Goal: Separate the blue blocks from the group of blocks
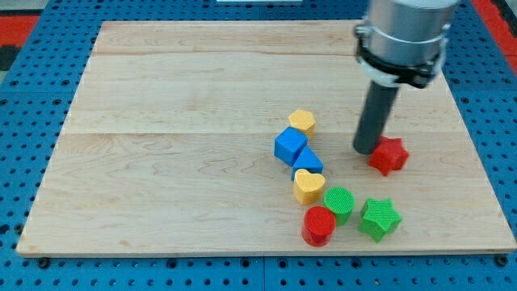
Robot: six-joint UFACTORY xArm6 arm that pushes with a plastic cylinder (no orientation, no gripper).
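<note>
A blue cube (289, 145) and a blue triangular block (308, 162) sit touching near the board's middle right. A yellow hexagon (302, 121) lies just above the cube, and a yellow heart (308, 186) just below the triangle. A green cylinder (339, 201), a red cylinder (319, 225) and a green star (379, 218) lie lower right. My tip (368, 149) stands to the right of the blue blocks, touching the left side of a red star-shaped block (388, 155).
The wooden board (161, 162) lies on a blue pegboard table (32, 121). The arm's grey housing (404, 36) hangs over the board's upper right.
</note>
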